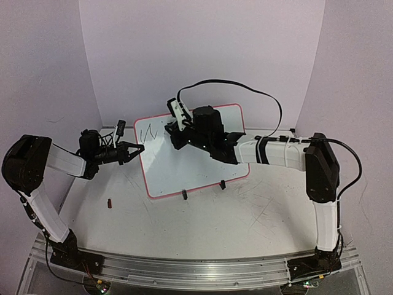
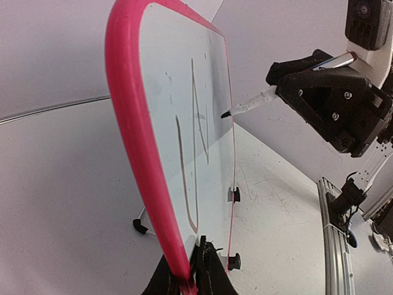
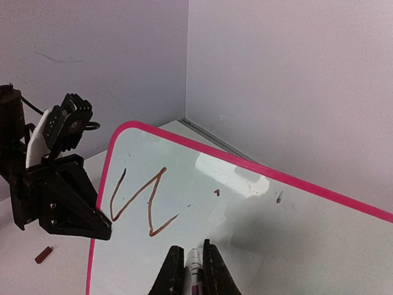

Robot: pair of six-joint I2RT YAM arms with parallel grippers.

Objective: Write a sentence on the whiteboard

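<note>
whiteboard (image 1: 184,172) mid-table, black clip feet (image 1: 184,195) at its near edge | my left gripper (image 1: 136,148) clamped on its pink left frame | my right gripper (image 1: 174,127) clenched on a marker (image 2: 250,103), tip at the board face, contact unclear | sentence (image 3: 144,203): only first zigzag strokes, upper left

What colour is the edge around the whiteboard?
The whiteboard's frame is bright pink, clearest in the left wrist view.
</note>
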